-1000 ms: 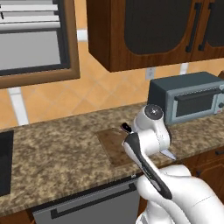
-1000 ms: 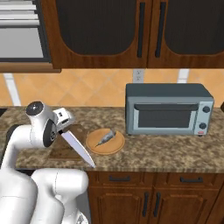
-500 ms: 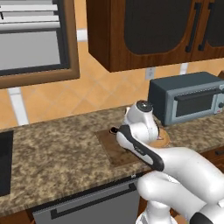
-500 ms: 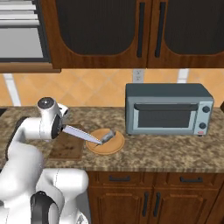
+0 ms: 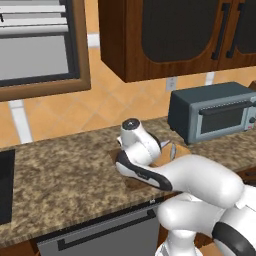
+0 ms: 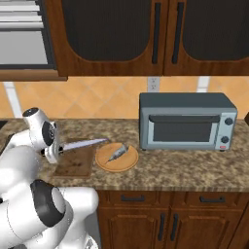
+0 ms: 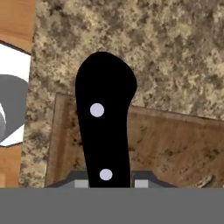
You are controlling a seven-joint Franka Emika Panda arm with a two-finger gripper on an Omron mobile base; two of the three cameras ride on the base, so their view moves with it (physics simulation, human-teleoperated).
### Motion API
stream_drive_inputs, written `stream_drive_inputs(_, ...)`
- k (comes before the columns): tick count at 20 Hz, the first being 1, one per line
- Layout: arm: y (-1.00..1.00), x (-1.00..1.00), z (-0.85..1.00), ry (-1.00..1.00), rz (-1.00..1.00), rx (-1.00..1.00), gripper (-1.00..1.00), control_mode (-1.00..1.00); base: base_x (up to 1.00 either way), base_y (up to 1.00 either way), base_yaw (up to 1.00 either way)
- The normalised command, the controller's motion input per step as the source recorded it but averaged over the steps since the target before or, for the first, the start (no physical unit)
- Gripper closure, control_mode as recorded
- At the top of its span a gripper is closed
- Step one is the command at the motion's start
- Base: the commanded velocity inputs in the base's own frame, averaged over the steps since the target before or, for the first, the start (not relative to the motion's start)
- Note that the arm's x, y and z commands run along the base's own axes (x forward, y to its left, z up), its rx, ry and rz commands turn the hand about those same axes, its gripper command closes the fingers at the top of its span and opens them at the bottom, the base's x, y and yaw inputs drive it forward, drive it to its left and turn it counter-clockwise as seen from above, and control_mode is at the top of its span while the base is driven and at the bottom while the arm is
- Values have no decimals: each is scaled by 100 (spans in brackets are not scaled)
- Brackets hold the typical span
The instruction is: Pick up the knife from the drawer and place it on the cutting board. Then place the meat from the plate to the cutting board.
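My gripper [image 6: 57, 150] is shut on the knife [image 6: 85, 143], whose silver blade runs level to the right above the cutting board [image 6: 75, 164], its tip close to the plate's [image 6: 104, 163] left rim. In the hand view the black handle [image 7: 103, 118] rises between my fingertips [image 7: 79, 182], with the dark brown board [image 7: 175, 148] beneath it. The pale slender meat [image 6: 117, 153] lies on the round tan plate, right of the board. Two closed drawer fronts [image 6: 130, 198] sit under the counter; I cannot tell which is the drawer.
A grey toaster oven [image 6: 186, 121] stands on the granite counter [image 6: 194, 168] right of the plate, also at the right in the left base view [image 5: 215, 112]. Dark wooden wall cabinets [image 6: 146, 34] hang overhead. A dishwasher front [image 5: 100, 235] lies below the counter edge.
The hand has swung left, to the board's left edge. The knife turned from pointing down toward the front to lying level, blade to the right. The grip stays closed.
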Motion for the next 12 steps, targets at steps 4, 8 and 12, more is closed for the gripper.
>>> stream_drive_inputs(4,-10,-13,-27,3,81,-22,100,-100,0,0,0)
stream_drive_inputs(8,-30,0,-17,3,52,3,100,-100,0,0,0)
stream_drive_inputs(12,-38,23,-30,10,50,11,100,-100,0,0,0)
